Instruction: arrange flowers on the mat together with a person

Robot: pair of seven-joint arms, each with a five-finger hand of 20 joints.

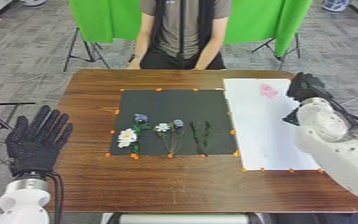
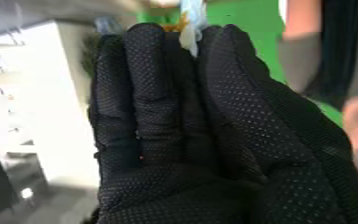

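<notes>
On the dark mat (image 1: 175, 106) lie a large white flower (image 1: 127, 136), a blue flower (image 1: 141, 118) above it, a small white flower (image 1: 162, 127) beside a bluish one (image 1: 178, 123), and green stems (image 1: 201, 138) on the right. A pink flower (image 1: 269, 91) rests on the white sheet (image 1: 269, 132). Over that sheet's far right edge is my right hand (image 1: 310, 86), apart from the pink flower. The right wrist view shows this right hand (image 2: 180, 145) with straight fingers held close together. My left hand (image 1: 35, 146) is open, palm-side flat, left of the table.
Orange tabs run along the edges of the mat and sheet on the brown table (image 1: 193, 187). Beyond its far edge a green cloth (image 1: 104, 20) hangs between stands. A tripod (image 1: 7, 105) stands at the left.
</notes>
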